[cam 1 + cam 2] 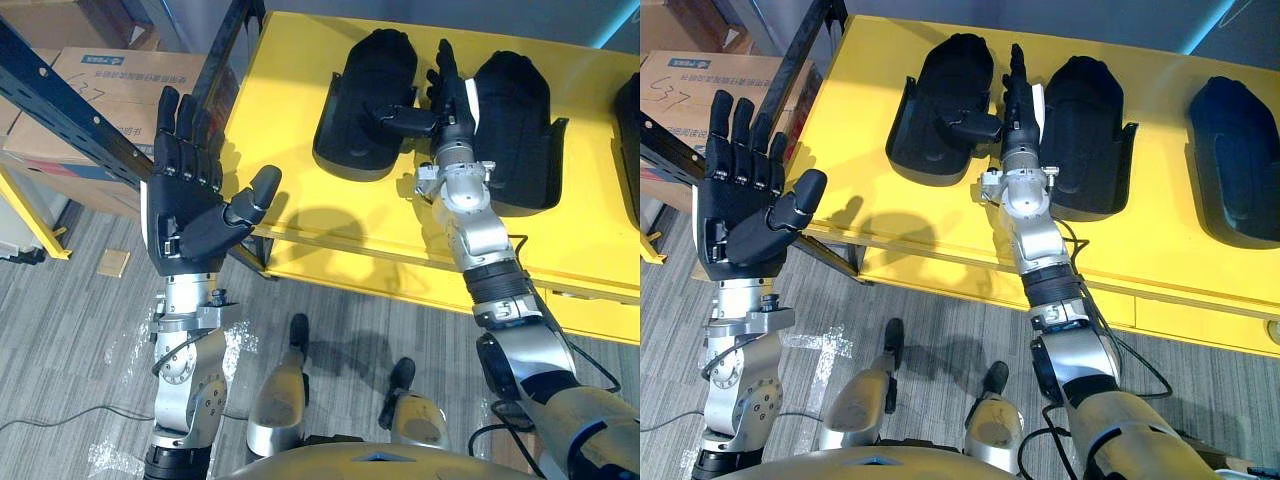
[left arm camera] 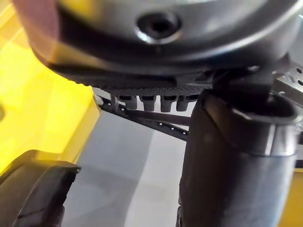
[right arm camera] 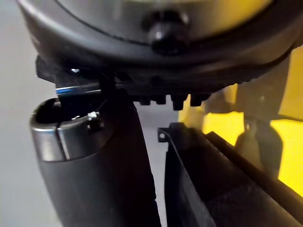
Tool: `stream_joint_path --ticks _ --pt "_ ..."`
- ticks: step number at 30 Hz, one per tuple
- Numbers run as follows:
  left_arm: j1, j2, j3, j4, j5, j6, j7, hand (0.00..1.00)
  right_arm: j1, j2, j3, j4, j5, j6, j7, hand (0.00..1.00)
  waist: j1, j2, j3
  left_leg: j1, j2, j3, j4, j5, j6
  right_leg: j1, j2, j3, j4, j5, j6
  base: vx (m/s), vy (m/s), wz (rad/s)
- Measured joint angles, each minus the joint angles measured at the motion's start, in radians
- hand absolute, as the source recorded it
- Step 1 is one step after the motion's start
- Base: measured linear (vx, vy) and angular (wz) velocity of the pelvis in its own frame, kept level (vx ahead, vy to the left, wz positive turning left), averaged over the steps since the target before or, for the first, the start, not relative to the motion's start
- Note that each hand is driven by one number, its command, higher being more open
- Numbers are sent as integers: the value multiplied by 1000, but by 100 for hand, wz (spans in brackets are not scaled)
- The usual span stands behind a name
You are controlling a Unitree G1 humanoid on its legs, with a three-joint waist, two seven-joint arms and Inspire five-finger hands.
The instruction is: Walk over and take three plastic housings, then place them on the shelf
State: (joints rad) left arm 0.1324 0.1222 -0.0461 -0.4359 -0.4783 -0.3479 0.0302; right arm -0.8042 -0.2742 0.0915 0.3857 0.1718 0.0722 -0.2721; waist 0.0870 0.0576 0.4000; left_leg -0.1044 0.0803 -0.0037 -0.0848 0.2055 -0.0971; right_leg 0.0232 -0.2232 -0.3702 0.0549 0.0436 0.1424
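Plastic housings (image 1: 520,125), three black shells, lie in a row on a yellow table (image 1: 870,190) as the robot's right hand (image 1: 1021,100) reaches in between two of them. The hand stands on edge with its fingers straight and close together. They point away from the robot into the gap between the left-hand housing (image 1: 935,120) and the middle housing (image 1: 1095,140). Its thumb juts sideways over the left-hand housing, and whether it touches the shell cannot be told. Nothing is gripped. The right wrist view shows the thumb beside a housing's upright black wall. The third housing (image 1: 1238,160) lies apart on the robot's right, toward the table's right end. The left hand (image 1: 740,215) is raised beside the table's left corner, palm toward the camera, fingers straight and pointing upward, thumb angled out, holding nothing. Behind it a dark metal rack beam (image 1: 60,95) runs slantwise past the table's corner, with cardboard boxes (image 1: 115,85) stacked beyond. Grey wood-patterned floor (image 1: 70,330) shows below the table's front edge.
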Motion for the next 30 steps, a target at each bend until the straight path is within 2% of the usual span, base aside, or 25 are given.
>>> stream_joint_path --ticks 5,8,20,30 --pt "0 -1 -38 0 1 0 27 100 -21 0 12 0 -1 55 22 100 -1 0 2 3 1 10 0 3 4 -6 0 10 6 0 1 -10 -33 -5" --pt "0 -2 -38 0 1 0 35 100 -35 -1 38 0 -1 65 48 100 -6 0 6 9 2 17 0 2 3 -7 0 18 11 0 0 -16 -34 -7" --pt "5 -2 -61 1 14 1 58 100 -68 -9 78 15 -2 65 115 100 -7 0 18 11 2 19 0 0 0 -7 0 20 13 0 1 -16 -28 0" --pt "27 -2 -70 6 14 1 65 100 -91 -9 79 46 -4 65 115 100 -6 0 18 10 2 18 -1 3 4 -7 -1 19 13 0 1 -8 -24 0"
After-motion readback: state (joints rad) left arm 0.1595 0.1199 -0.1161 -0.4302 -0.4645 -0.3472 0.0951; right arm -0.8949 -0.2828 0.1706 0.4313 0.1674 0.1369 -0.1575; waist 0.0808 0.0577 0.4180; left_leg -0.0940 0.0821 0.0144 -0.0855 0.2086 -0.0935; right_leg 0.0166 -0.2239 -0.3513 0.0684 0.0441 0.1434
